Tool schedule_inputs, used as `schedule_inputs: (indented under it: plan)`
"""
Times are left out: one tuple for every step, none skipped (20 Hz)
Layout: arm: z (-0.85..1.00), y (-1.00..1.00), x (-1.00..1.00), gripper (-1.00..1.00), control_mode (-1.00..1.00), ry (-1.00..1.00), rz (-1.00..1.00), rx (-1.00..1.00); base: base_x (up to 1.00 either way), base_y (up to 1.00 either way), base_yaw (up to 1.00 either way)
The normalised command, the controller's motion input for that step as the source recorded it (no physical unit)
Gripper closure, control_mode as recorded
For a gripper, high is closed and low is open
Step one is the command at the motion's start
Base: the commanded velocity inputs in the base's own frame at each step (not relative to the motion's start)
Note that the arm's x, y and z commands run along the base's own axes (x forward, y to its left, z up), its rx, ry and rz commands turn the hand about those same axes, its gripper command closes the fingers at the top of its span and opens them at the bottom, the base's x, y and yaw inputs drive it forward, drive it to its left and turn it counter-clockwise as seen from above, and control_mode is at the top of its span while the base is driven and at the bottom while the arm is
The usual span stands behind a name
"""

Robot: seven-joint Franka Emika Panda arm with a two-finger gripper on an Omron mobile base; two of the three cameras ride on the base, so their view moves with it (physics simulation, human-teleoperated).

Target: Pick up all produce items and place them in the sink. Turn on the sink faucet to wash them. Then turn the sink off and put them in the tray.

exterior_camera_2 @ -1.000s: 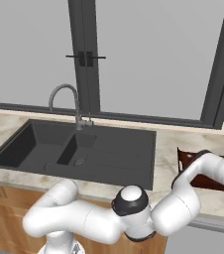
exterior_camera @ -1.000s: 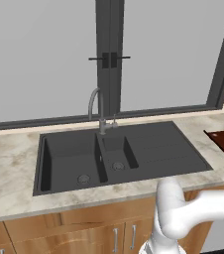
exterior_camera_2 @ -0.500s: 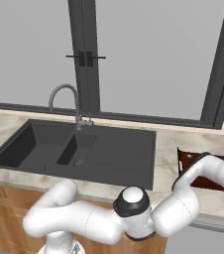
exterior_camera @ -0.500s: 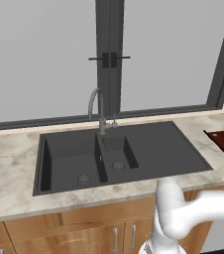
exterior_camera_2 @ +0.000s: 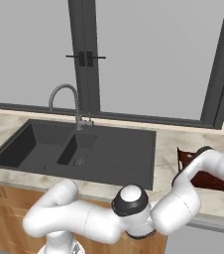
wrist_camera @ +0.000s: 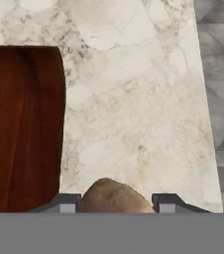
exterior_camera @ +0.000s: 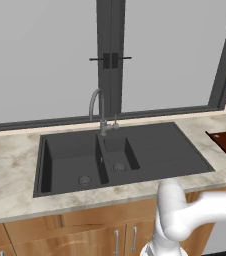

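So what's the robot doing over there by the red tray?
The robot has stretched its arm off to the side of the sink, past the faucet. Its gripper sits low over the marble counter, with a brownish lump of produce right between its fingertips, beside the red-brown tray. The jaws stand on either side of the lump, but I can't tell if they are squeezing it yet. Nothing lies in the basins.

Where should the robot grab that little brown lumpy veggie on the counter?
Across its rounded middle, from straight above. The brown lump sits low on the counter beside the tray, and one of the fingers already flanks each side of it.
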Motion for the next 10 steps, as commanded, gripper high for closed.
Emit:
schedule_inputs:
  plan:
    - [0.7,0.35,-0.15,1.0,-1.0,0.0,-0.02,-0.05,0.0,0.0,0.0]
    - [0.74,0.38,-0.11,1.0,-1.0,0.0,-0.02,-0.05,0.0,0.0,0.0]
    - [0.77,0.41,-0.08,1.0,-1.0,0.0,0.0,-0.05,0.0,0.0,0.0]
    - [0.78,0.51,-0.02,1.0,-1.0,0.0,0.0,-0.06,0.0,0.0,0.0]
    - [0.76,0.55,-0.03,1.0,-1.0,0.01,0.0,-0.06,0.0,0.0,0.0]
    - [0.74,0.59,-0.02,1.0,-1.0,0.03,0.0,-0.05,0.0,0.0,0.0]
    - [0.7,0.69,0.0,1.0,-1.0,0.02,0.0,-0.06,0.0,0.0,0.0]
    - [0.63,0.72,-0.01,1.0,-1.0,0.01,0.0,-0.06,0.0,0.0,0.0]
    - [0.6,0.77,0.0,1.0,-1.0,0.01,0.0,-0.05,0.0,0.0,0.0]
    - [0.53,0.8,-0.01,1.0,-1.0,0.01,0.0,-0.05,0.0,0.0,0.0]
